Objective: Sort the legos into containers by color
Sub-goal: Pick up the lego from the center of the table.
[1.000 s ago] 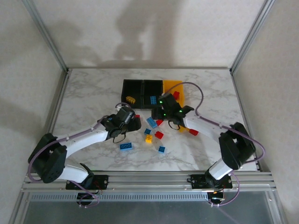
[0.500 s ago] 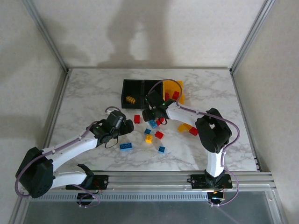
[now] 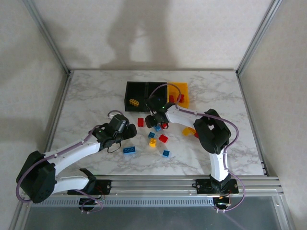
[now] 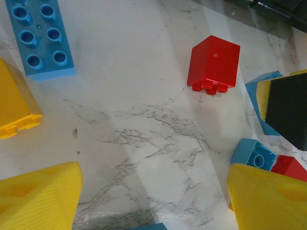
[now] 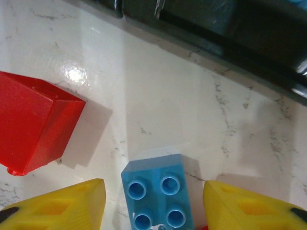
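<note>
Swung left off the yellow-orange bin point(image 3: 184, 89) since a second ago: right gripper point(image 3: 154, 122), now low over the table point(image 3: 86, 105) just in front of the containers point(image 3: 144, 84). Fingers apart, blue lego point(image 5: 156, 194) between them, not clamped. Also pulled back to the left: left gripper point(image 4: 153, 201), fingers spread over bare marble, red lego point(image 4: 213, 64) ahead. Containers by far edge, mid-width. Remaining legos point(image 3: 163, 138) loose mid-table.

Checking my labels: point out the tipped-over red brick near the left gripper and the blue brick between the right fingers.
red brick point(image 4: 213, 60), left wrist view, smooth upper face
blue brick point(image 5: 158, 191), right wrist view, studded top
</note>
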### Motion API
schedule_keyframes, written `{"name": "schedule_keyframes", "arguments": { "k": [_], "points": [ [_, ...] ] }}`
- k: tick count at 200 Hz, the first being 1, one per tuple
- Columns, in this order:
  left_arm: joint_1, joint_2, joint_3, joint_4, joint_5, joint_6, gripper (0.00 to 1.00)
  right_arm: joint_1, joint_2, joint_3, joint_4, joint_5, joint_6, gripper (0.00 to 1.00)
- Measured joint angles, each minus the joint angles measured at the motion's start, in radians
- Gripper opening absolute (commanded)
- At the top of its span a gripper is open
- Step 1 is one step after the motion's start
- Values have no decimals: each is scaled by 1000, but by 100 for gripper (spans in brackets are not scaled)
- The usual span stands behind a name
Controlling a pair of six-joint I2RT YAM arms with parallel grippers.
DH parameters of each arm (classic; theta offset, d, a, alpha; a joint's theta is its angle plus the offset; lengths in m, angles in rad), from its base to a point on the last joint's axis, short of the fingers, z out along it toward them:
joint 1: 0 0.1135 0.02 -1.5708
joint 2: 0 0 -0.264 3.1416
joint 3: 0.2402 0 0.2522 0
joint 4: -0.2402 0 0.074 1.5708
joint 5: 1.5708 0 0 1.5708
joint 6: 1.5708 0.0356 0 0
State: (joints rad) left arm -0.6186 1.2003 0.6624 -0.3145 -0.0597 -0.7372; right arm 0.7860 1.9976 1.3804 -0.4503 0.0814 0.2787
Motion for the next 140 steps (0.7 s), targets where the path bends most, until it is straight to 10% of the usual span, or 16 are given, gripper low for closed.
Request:
{"name": "schedule_keyframes", "arguments": {
  "k": [140],
  "points": [
    [5,0,-11,5,4,0,79,8,54,67,-41,24,-16,31]
  ]
}}
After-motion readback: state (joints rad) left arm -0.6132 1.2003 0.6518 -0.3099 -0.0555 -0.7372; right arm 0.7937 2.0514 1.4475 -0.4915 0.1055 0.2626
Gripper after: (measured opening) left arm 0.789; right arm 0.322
